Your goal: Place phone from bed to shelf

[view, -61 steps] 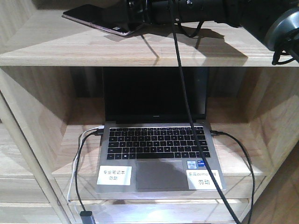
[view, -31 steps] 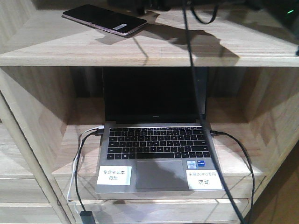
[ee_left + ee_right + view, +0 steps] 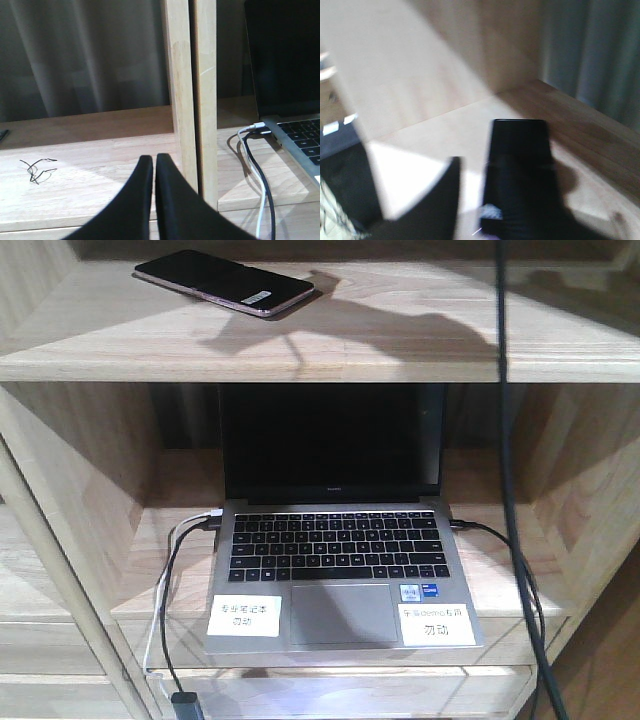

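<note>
Wooden shelf (image 3: 420, 345) w/ phone (image 3: 224, 282) flat on top board, laptop (image 3: 335, 540) in compartment below; left pincer (image 3: 153, 165) together, right pincer (image 3: 470, 200) apart.

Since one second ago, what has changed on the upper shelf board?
The right arm has pulled out of the front view, letting go of the phone; only its cable hangs there now. The phone lies flat on the shelf where it was released. The laptop below stayed as it was.

A home-like room is suggested: a light wooden shelf (image 3: 300, 350) is seen holding an open laptop (image 3: 335, 550), and grey curtains (image 3: 85, 55) are hung behind.
</note>
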Motion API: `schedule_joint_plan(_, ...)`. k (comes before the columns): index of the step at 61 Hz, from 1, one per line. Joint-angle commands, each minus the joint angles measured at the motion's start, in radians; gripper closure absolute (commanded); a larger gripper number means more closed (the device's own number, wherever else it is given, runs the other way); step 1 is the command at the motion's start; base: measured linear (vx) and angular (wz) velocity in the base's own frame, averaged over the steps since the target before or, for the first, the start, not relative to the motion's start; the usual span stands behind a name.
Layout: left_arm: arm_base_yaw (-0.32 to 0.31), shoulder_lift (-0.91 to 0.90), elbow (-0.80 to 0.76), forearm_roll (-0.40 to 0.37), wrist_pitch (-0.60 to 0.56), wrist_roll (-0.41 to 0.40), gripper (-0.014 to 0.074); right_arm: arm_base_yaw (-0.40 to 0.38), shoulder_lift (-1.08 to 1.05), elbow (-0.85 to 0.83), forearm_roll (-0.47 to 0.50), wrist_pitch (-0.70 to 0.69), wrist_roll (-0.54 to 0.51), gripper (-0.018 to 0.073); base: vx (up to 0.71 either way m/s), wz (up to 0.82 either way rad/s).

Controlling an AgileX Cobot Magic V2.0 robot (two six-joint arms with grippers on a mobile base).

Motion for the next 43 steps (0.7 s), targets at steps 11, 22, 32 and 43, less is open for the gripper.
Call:
schedule_joint_plan(11,-0.003,-0.013,-0.022,-0.009,-0.073,-0.006,0.0595,-0.005,-0.115,-0.028,-0.030,-0.001,0.046,0.0564,0.00,0.00)
schedule_joint_plan(22,-0.003,-0.013,-0.022,-0.009,-0.073,-0.006,0.0595,-0.005,-0.215,0.141,-0.042,-0.059,0.052,0.0564,0.00,0.00)
schedule_joint_plan(32,-0.003,-0.013,-0.022,-0.009,-0.073,-0.006,0.0595,-0.005,-0.404,0.441,-0.028,-0.223,-0.032,0.0564,0.00,0.00)
schedule_joint_plan(43,-0.003,-0.013,-0.022,-0.009,-0.073,-0.006,0.0595,-0.005,-0.636,0.734,0.004,-0.404,-0.054,0.0564,0.00,0.00)
